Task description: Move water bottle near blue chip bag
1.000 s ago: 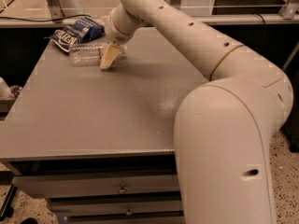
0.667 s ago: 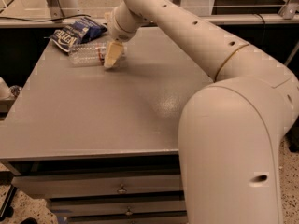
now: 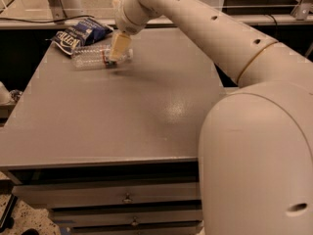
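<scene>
Grey worktop (image 3: 122, 121), seen from the front edge, with drawers (image 3: 112, 196) below it, each with a small knob. White arm (image 3: 210, 31) comes in from the near right, where its bulky round housing (image 3: 259, 165) fills the lower right corner, and reaches across to the far left part of the worktop. Claw (image 3: 119, 47), pale yellow, points down at the end of the arm and sits over the right-hand part of the bottle (image 3: 90, 58), overlapping it at the label band (image 3: 105, 58). The claw is wide open, not clamped on the bottle. Bottle lies on its side on the worktop, long axis running roughly left to right, clear ribbed body extending left of the claw, red and green showing on the band. Which end carries the cap is not clear. Bag (image 3: 78, 33), dark blue with white lettering, lies crumpled at the far left corner of the worktop, just behind the bottle and a little to its left; the two are very close, contact uncertain. Bottle casts a faint shadow toward the near side. Rest of the worktop surface shows a soft glare patch near the middle right.
</scene>
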`<state>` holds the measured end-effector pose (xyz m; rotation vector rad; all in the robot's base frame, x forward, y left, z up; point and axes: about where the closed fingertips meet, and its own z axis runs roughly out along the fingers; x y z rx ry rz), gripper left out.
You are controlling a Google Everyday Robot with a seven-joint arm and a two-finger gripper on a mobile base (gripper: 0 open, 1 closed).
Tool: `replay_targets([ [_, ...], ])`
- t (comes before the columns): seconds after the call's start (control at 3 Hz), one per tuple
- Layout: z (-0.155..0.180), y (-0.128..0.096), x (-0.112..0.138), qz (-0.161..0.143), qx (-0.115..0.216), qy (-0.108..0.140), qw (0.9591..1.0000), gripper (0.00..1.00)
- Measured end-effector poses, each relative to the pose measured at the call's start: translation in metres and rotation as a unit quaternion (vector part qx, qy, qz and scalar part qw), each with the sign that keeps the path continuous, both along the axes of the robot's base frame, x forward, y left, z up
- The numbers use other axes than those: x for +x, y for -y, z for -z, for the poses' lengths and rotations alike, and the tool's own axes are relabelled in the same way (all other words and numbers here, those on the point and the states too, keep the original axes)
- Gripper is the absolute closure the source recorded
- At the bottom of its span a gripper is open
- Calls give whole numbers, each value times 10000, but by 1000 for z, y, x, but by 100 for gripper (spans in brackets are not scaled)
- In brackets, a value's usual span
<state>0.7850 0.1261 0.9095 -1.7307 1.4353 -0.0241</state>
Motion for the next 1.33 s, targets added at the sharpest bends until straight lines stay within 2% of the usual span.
replay_targets([
  [0.33, -20, 24, -14, 226, 93, 103, 9996, 0],
  [1.0, -63, 86, -76, 642, 353, 352, 9967, 0],
  [1.33, -66, 96, -80, 710, 340, 372, 9962, 0],
])
